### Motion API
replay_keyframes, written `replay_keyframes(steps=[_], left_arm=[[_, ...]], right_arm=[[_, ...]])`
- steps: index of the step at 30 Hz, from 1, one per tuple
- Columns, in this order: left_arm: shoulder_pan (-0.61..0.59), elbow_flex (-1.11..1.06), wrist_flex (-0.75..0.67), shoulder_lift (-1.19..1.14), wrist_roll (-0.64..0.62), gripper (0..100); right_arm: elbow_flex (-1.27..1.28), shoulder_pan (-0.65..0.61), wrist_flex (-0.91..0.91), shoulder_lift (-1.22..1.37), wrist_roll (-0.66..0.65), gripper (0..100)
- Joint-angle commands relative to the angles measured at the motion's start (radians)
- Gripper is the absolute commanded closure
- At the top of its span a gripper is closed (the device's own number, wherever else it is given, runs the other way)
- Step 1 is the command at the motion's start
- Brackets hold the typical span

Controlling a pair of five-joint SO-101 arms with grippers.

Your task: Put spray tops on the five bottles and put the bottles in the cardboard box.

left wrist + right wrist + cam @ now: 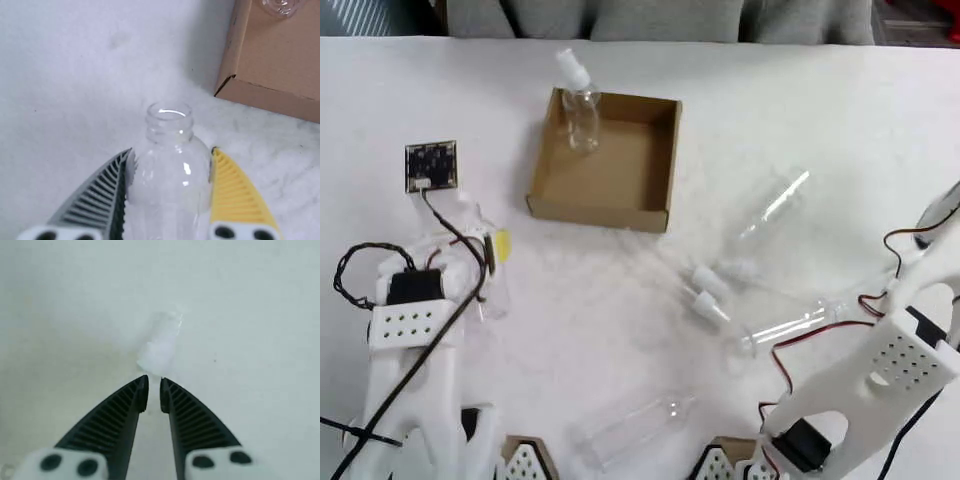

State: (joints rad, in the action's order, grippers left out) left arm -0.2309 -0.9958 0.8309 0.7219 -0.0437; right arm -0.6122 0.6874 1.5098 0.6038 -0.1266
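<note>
Left wrist view: your left pincer (171, 151) grips 1 bottle (170, 180) upright for capping; right wrist view: right pincer (152, 385) clenched, seemingly behind a spray top (160, 340).

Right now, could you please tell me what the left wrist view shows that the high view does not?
Left wrist view: the gripped clear plastic bottle has an open neck, no spray top, between the left claw's grey and yellow ribbed fingers. High view: a white spray top on the clear bottle standing in the brown cardboard box, plus loose white spray tops and clear bottles lying on the white table. Both: that box and the bottle inside it.
</note>
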Motion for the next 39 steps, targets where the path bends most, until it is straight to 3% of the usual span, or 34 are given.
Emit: replay_keyframes(steps=[1,26,31,35,39], left_arm=[[-0.008,0.005,-0.032,0.036,-0.002,98],[-0.008,0.005,-0.032,0.036,-0.002,98],[-0.008,0.005,-0.032,0.036,-0.002,98],[-0.008,0.005,-0.032,0.036,-0.002,98],[0.001,0.014,-0.032,0.044,-0.003,98]], right_arm=[[-0.048,-0.007,0.036,-0.015,0.038,89.9],[-0.052,-0.047,-0.147,0.179,0.098,88.7],[-0.052,-0.028,-0.2,0.18,0.044,98.1],[-0.064,-0.021,-0.179,0.156,-0.009,98.2],[-0.19,-0.007,-0.016,0.053,-0.014,98.2]])
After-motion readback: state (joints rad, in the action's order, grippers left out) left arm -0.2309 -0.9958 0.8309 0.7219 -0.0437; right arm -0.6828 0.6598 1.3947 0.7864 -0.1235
